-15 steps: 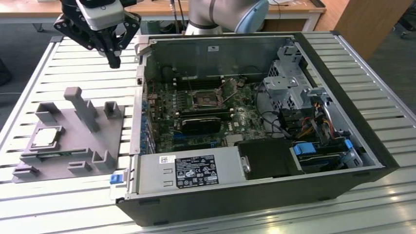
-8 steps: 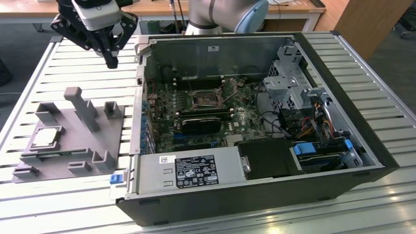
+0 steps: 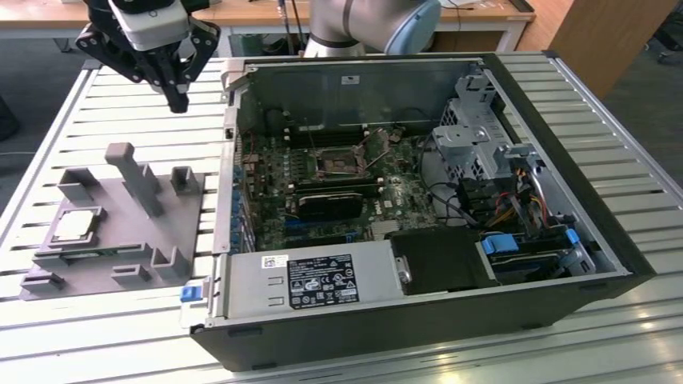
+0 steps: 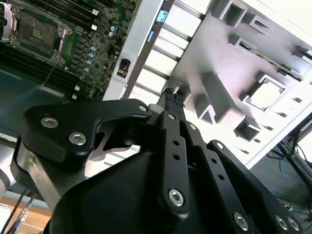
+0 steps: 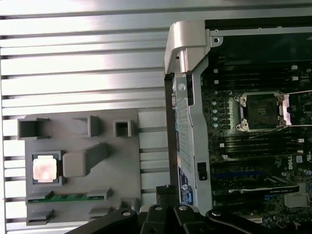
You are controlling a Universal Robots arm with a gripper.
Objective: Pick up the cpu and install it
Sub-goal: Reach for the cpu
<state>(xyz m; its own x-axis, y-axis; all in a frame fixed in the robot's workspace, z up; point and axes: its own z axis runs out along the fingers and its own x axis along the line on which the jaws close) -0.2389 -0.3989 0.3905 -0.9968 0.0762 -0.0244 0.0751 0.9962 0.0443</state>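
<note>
Slatted metal table (image 3: pixel 128 120), one. Grey holder plate (image 3: pixel 197 220) with upright posts, lying on it at the exterior view's left. Open computer case (image 3: pixel 581 160) beside it, containing green motherboard (image 3: pixel 320 210), dark socket frame (image 3: pixel 341 162), labelled power supply (image 3: pixel 309 282), drive cage (image 3: pixel 469 136), coloured cables (image 3: pixel 513 200).

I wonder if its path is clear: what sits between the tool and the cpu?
In the exterior view, bare slatted table, then the grey holder's upright posts, lie between the tool and the cpu.

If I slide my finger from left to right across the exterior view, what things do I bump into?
cpu → tall grey post → dark socket on the green board → blue drive tray
</note>
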